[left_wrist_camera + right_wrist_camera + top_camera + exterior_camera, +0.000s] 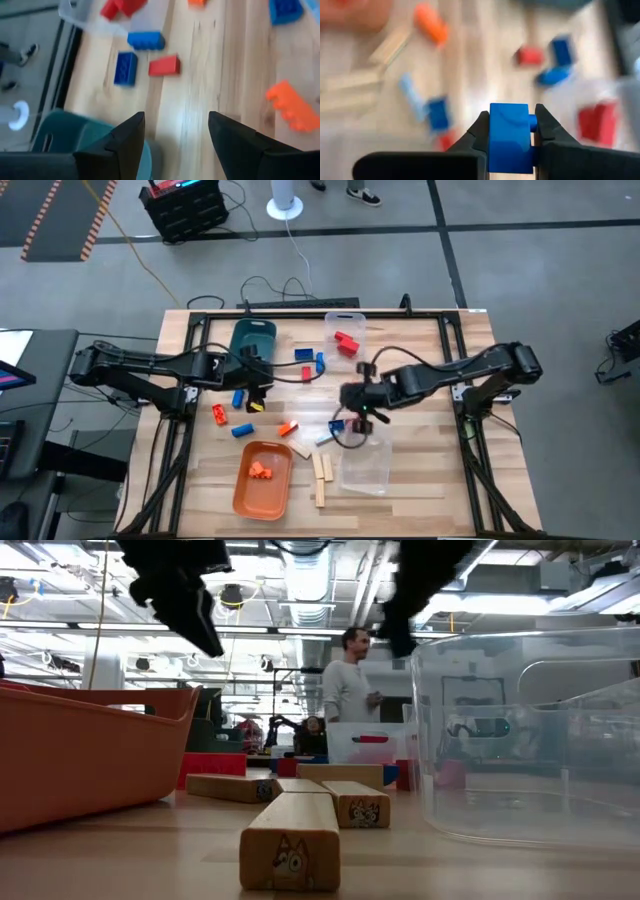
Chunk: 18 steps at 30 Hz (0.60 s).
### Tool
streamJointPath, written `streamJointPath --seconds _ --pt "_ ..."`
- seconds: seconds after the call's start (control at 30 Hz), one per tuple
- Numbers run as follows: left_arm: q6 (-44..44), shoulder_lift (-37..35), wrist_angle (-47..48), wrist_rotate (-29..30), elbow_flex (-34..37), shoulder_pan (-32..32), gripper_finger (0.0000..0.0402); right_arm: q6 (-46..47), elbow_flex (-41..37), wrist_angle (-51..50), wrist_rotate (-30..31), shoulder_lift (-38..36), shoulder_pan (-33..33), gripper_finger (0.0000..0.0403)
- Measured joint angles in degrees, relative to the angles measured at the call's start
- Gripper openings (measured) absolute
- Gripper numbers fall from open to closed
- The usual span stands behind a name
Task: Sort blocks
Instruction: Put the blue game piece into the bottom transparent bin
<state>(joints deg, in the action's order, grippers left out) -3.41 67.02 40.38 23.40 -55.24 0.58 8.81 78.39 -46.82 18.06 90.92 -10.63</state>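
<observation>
Three wooden blocks lie nearest the front edge of the worktop, close together; in the low view the closest one shows a cartoon dog face on its end. Just left of them sits an orange tray with a few orange blocks inside. To their right stands a clear bin, near the front.

Farther in, toward the middle of the worktop, the right gripper hangs above the surface just beyond that clear bin. Its fingers are clamped on a blue block, which fills the gap between them. Below and around it lie a pale wooden piece, an orange-and-red block and small blue pieces.

Left of the middle are an orange block and two blue blocks on the bare wood. The left gripper hovers above this area, beside a teal tray; its fingers stand spread apart with nothing between them.

Beyond, toward the back edge, a red block and two more blue blocks lie loose. A second clear bin at the back edge holds red blocks. The teal tray sits at the back left.

Behind the worktop, in the room, a person stands.
</observation>
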Motion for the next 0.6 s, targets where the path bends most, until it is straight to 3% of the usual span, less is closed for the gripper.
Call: streamJointPath --seconds 0.1,0.3,0.5,0.6 --pt "1.0 0.0 1.3 0.1 0.0 0.0 0.0212 6.4 0.2 -6.1 -7.5 -0.1 -2.1 0.0063" --pt "-2.1 0.0 -0.5 0.1 0.2 0.0 0.0212 14.5 -6.7 0.4 -16.6 0.2 -7.1 0.0063" --pt "-6.2 -2.5 -12.6 -2.2 6.6 0.0 0.0212 21.0 -12.6 12.7 -16.9 0.2 -11.8 0.007" --pt "-5.7 -3.8 -13.1 -2.4 8.3 0.2 0.0212 23.4 -13.7 12.0 -16.8 0.3 -12.4 0.0095"
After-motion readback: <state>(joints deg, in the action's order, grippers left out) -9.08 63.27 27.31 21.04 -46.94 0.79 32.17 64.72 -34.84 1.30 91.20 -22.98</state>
